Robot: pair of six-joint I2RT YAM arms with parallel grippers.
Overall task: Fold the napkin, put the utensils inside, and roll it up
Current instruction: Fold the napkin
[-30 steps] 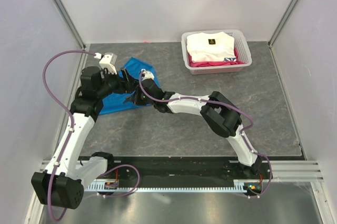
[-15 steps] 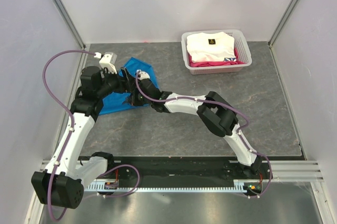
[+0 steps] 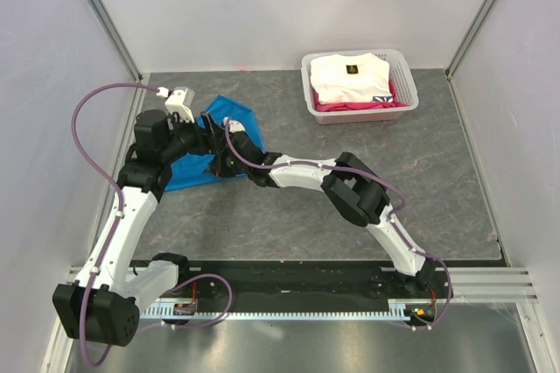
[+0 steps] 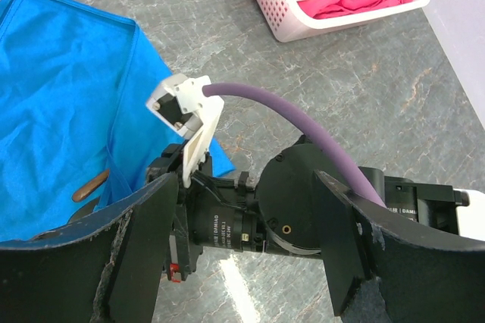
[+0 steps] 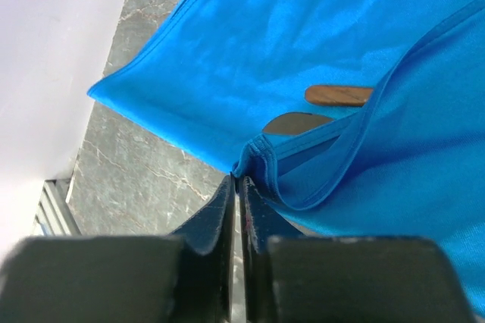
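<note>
The bright blue napkin point(image 3: 188, 172) lies at the table's left, partly folded over itself, with a fold edge running across it point(image 5: 288, 27). The two utensils rest on it: a brownish piece point(image 5: 339, 95) and a dark metallic one point(image 5: 295, 122), both half covered by the folded layer. My right gripper point(image 5: 237, 180) pinches a bunched corner of the napkin's hem at its tips, the jaws almost together. In the top view it point(image 3: 220, 160) sits over the napkin. My left gripper point(image 4: 250, 262) is open and empty, hovering just behind the right wrist. The brownish piece point(image 4: 91, 185) also shows in the left wrist view.
A white plastic basket point(image 3: 363, 115) with folded white and pink clothes stands at the back right, its wall point(image 4: 273, 4) also in the left wrist view. Both arms crowd together over the napkin. The left enclosure wall point(image 5: 53, 50) runs close beside the napkin.
The right arm has stretched further left across the napkin, carrying the pinched corner with it. The left arm has stayed where it was.
</note>
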